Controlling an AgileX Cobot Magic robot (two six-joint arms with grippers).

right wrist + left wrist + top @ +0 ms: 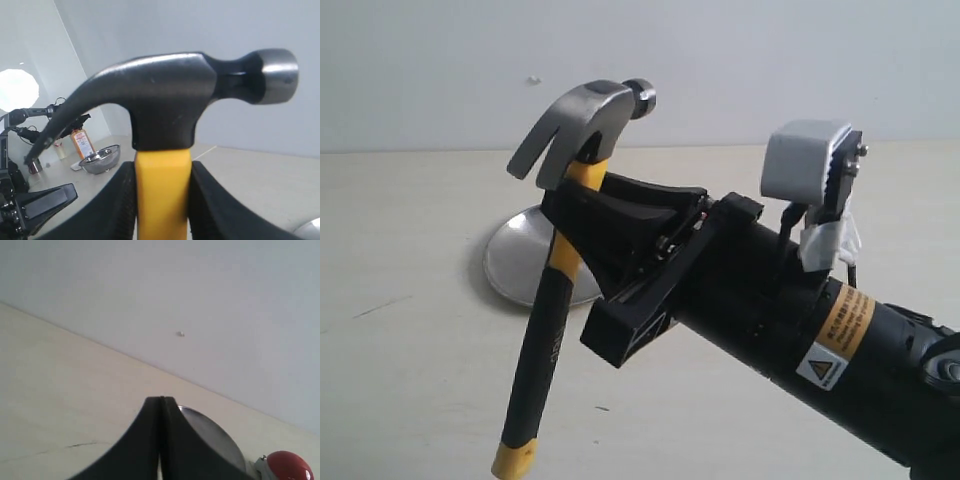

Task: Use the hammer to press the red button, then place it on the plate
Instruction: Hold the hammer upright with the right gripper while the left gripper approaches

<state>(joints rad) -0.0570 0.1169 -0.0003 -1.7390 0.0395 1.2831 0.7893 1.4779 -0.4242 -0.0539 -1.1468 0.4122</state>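
In the exterior view my right gripper [575, 205] is shut on the hammer [582, 118] just below its dark steel head. It holds the hammer above the table with the yellow-and-black handle hanging down and the yellow end lowest. The right wrist view shows the yellow neck of the hammer [162, 195] clamped in my right gripper [162, 172]. The silver plate [515, 262] lies on the table behind the handle. In the left wrist view my left gripper [161, 401] is shut and empty, with the plate [212, 432] and the red button [288, 466] beyond it. The exterior view does not show the button.
The right arm [800, 320] and its grey wrist camera [805, 160] fill the right of the exterior view. A pale wall [740, 60] backs the table. Far off in the right wrist view are a metal bowl [100, 159] and an orange bottle [82, 142].
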